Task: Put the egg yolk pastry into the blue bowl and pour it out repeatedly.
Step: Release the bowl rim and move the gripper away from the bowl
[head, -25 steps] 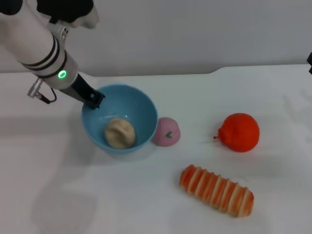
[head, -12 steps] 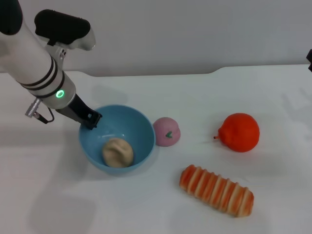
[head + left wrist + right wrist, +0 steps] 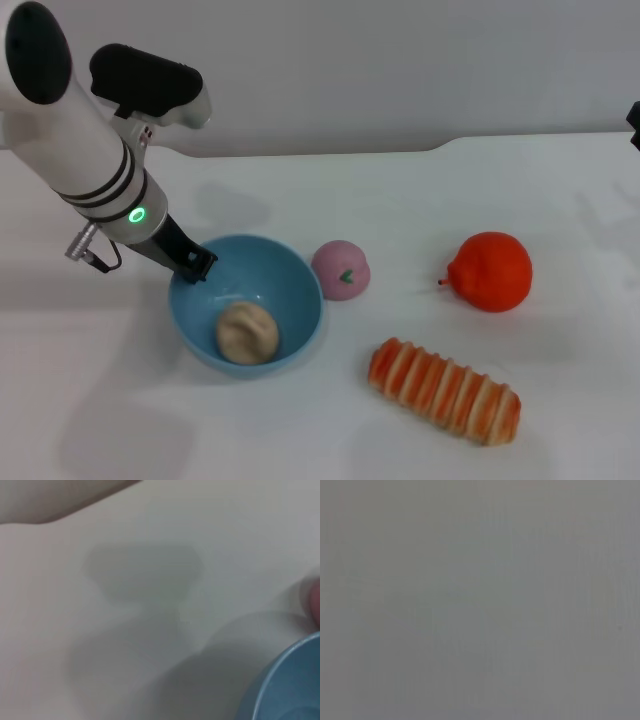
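No writing shows; left gripper (image 3: pixel 196 262) fingers clamp the blue bowl (image 3: pixel 290 285) rim, egg yolk pastry (image 3: pixel 247 333) inside.

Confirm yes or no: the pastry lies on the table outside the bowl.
No, the pastry lies inside the bowl, whose rim the left gripper holds.

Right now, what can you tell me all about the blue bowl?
The blue bowl is light blue, round, deep and smooth, like plastic. It sits open side up on the white table. The beige egg yolk pastry lies inside at the bottom. The left gripper grips its rim on the robot's left. The pink bun sits right beside it; whether they touch is unclear.
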`<state>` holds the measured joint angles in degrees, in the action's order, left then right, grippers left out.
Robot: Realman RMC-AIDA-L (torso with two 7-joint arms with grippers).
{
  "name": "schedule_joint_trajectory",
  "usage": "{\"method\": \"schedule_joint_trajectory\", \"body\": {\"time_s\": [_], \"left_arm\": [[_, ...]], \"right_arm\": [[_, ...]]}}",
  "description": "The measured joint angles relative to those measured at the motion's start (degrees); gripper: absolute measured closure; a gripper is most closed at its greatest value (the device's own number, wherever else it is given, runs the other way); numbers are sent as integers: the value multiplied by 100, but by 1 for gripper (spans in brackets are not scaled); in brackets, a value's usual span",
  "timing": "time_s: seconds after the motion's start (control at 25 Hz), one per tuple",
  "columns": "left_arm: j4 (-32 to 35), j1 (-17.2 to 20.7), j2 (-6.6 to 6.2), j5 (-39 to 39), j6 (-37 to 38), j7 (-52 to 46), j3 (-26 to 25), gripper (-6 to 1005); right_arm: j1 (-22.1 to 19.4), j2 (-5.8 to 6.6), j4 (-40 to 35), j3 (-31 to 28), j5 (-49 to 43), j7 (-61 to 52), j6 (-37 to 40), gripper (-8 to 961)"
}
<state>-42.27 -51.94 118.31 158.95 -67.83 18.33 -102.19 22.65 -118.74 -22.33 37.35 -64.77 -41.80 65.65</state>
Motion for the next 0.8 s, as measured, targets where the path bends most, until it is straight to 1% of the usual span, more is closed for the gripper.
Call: {"method": "schedule_joint_trajectory", "body": {"time_s": [0.16, 0.48, 0.72, 0.8], "left_arm": [[5, 0, -1, -4, 21, -93, 147, 987], [-44, 52, -4, -7, 82, -346, 156, 953], [-200, 87, -7, -13, 112, -447, 157, 747], [-326, 123, -7, -13, 128, -470, 156, 613]], "right_arm": [[-1, 0, 1, -6, 0, -2, 48, 399], [1, 0, 0, 14, 0, -3, 55, 398], [-6, 0, 1, -8, 0, -4, 55, 399], [-6, 0, 1, -8, 0, -4, 50, 399]]}}
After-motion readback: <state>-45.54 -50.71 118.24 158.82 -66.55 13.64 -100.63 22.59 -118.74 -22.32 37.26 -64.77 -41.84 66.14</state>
